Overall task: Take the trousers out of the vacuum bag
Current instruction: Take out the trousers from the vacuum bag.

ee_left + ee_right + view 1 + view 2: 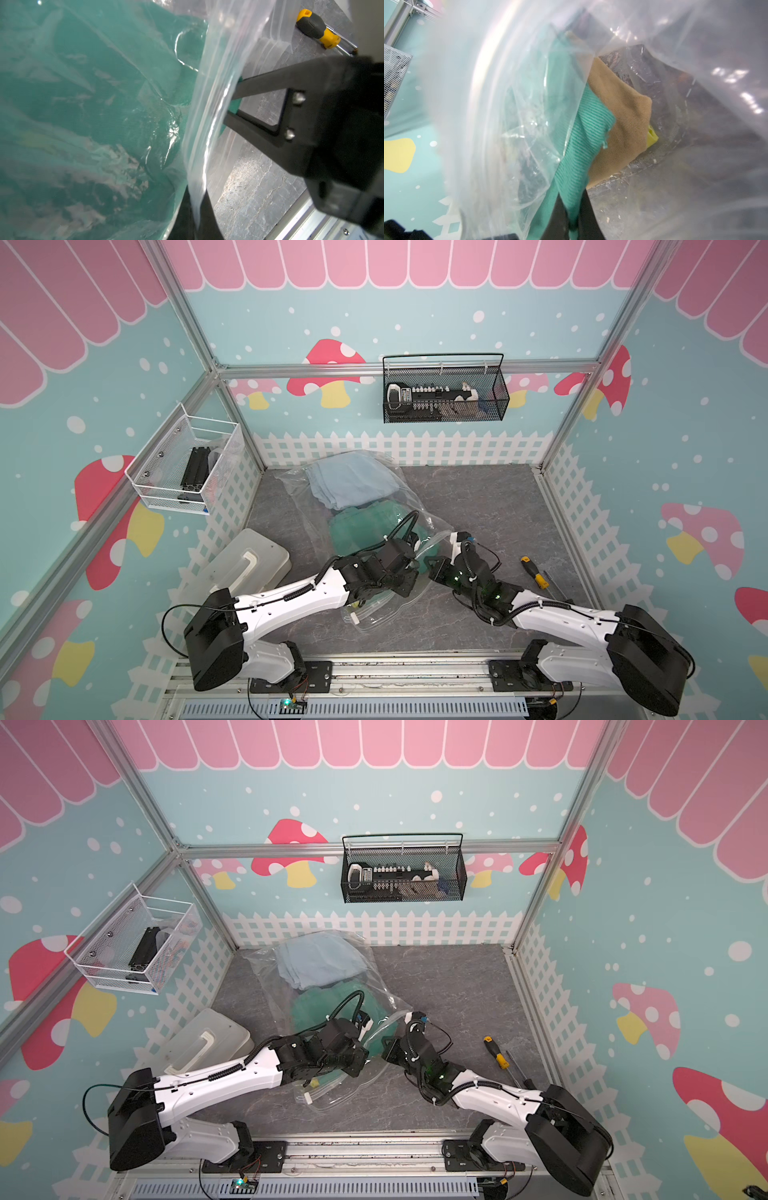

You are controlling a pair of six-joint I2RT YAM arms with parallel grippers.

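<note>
The vacuum bag lies crinkled at the middle of the table, seen in both top views. Inside it are light blue trousers at the far end and dark green trousers nearer the mouth. My left gripper is shut on the bag's clear plastic edge. My right gripper reaches into the mouth and is shut on a fold of the green trousers. Tan trousers and a corner of yellow trousers lie under the green ones. The two grippers nearly meet.
A translucent box with a white handle sits at the left. A yellow-and-black screwdriver lies right of my right gripper. The bag's white slider clip rests near the front. Mesh baskets hang on the rear wall and left wall.
</note>
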